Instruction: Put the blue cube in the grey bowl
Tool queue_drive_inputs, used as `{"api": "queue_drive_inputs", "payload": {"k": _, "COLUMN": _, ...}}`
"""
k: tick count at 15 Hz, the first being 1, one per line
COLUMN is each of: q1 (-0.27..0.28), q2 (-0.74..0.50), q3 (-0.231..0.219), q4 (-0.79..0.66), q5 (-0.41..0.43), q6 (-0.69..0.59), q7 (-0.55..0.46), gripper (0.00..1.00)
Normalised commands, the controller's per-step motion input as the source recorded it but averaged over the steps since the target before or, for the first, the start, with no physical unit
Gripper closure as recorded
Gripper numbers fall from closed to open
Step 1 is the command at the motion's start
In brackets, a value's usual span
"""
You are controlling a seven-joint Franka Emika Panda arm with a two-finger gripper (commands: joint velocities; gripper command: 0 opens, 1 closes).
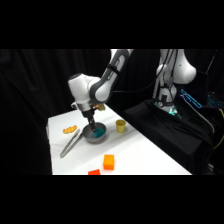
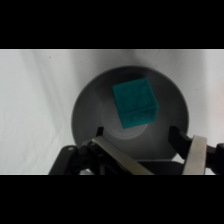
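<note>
The small teal-blue cube [image 2: 135, 104] lies tilted inside the round shallow grey metallic bowl [image 2: 90, 107] on the white table [image 1: 140, 155]. The white arm's two-finger gripper [image 2: 138, 138] hangs over the bowl, fingers spread and gripping nothing.

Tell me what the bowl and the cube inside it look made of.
The grey bowl: probably metal, a smooth dull grey wall with a soft sheen. The blue cube: matte teal, faintly textured faces, possibly foam or soft plastic; the look leaves it open.

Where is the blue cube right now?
The blue cube lies inside the grey bowl, free of the open gripper above it. In the side view the bowl sits between the tongs and the yellow cup.
</note>
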Motion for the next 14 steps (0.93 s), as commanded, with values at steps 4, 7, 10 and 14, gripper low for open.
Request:
{"api": "queue_drive_inputs", "payload": {"k": 4, "q1": -0.006, "q2": -0.12, "q3": -0.001, "q4": 0.15, "q5": 0.025, "q6": -0.25, "q7": -0.13, "gripper": 0.0}}
{"api": "queue_drive_inputs", "payload": {"k": 7, "q1": 0.04, "q2": -0.24, "q3": -0.019, "q4": 0.13, "q5": -0.041, "q6": -0.49, "q7": -0.09, "gripper": 0.0}}
{"api": "queue_drive_inputs", "payload": {"k": 10, "q1": 0.056, "q2": -0.33, "q3": -0.019, "q4": 0.1, "q5": -0.069, "q6": -0.5, "q7": -0.09, "gripper": 0.0}}
{"api": "queue_drive_inputs", "payload": {"k": 14, "q1": 0.052, "q2": -0.31, "q3": -0.022, "q4": 0.07, "q5": -0.1, "q6": -0.38, "q7": -0.11, "gripper": 0.0}}
